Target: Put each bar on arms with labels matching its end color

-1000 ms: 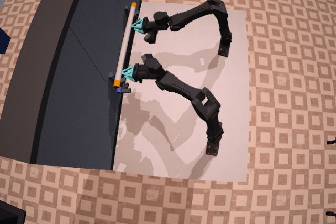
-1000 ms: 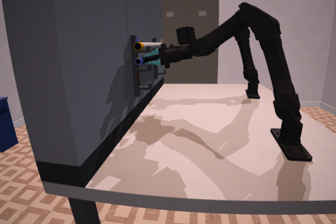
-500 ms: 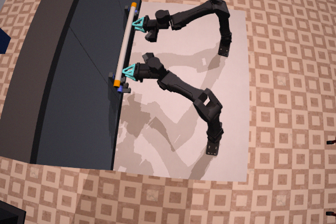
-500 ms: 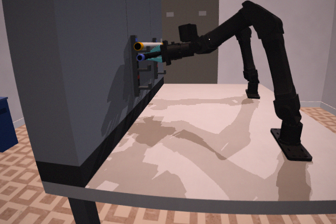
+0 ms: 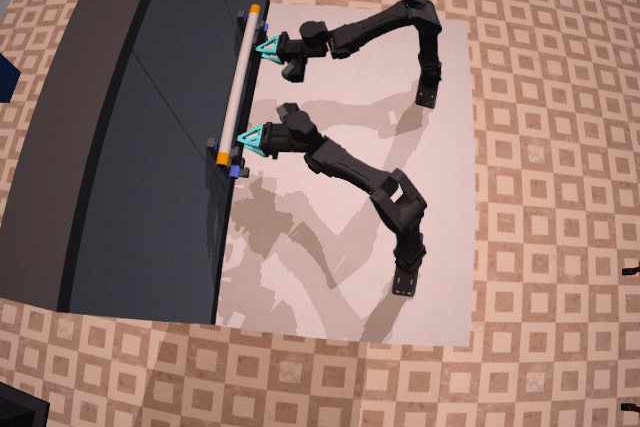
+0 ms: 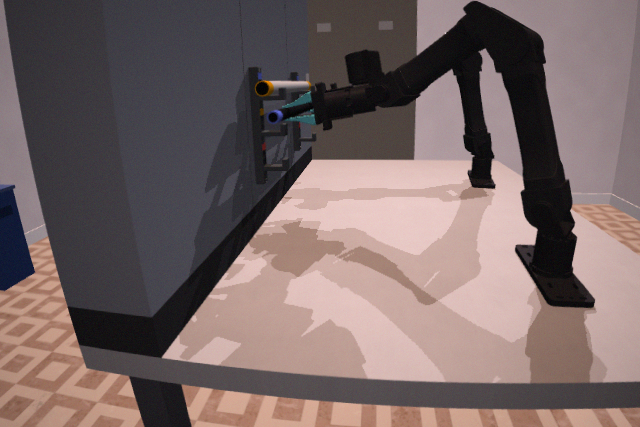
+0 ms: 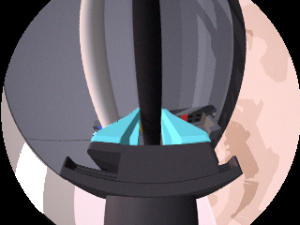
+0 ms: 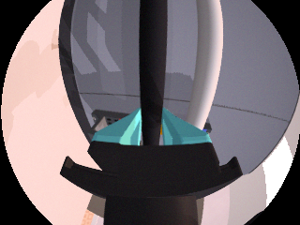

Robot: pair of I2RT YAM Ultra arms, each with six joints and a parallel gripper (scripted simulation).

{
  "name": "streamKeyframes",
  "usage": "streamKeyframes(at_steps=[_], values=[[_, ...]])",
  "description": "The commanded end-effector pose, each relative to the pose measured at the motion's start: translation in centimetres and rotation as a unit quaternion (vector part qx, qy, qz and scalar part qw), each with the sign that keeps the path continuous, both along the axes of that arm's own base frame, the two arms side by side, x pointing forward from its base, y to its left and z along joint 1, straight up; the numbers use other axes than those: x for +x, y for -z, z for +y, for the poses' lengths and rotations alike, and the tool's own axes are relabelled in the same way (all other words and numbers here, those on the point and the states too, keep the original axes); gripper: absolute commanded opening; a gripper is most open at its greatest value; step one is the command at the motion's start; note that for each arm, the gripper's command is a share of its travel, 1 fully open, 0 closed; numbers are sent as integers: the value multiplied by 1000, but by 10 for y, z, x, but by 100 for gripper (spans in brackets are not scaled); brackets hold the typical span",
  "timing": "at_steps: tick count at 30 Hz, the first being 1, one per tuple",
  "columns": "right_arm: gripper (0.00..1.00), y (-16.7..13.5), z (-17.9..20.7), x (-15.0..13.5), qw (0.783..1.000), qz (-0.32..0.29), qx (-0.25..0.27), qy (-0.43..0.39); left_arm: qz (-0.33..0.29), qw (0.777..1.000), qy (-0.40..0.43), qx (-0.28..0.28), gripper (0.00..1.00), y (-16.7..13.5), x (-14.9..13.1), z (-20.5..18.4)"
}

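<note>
Nothing I can read from here — no words, brands or numbers. The rack labels (image 6: 261, 111) show only as plain color patches, and the door's two pale plates (image 6: 323, 27) — no legible writing.

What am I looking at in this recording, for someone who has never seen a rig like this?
Two black robot arms, the left arm and the right arm, stand on a pale table, facing a wall rack.

The top picture looks down from above; the exterior one looks along the wall from the side. Each wrist picture comes from a camera on that arm, looking past its turquoise fingers.

The left gripper and right gripper together hold a dark bar with blue ends. A white bar with orange ends lies on the rack's top pair. I see only shadows and the arms' bases on the table.
</note>
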State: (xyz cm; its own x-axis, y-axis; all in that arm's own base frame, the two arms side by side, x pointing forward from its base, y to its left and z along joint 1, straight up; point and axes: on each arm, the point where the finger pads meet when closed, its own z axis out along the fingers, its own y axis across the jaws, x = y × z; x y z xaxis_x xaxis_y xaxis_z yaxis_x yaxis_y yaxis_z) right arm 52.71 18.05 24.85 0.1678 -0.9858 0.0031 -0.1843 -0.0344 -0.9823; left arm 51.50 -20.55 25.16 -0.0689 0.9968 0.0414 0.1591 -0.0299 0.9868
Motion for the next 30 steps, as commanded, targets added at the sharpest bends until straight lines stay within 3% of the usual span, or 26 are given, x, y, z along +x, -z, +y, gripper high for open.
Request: streamKeyframes(at_steps=[1, 30], values=[[0, -71, -3, -7, 996, -90, 16, 4, -78, 997, -4, -13, 0, -64, -8, 2], [0, -70, -7, -29, 996, -90, 16, 4, -78, 997, -4, -12, 0, -59, -32, 0]])
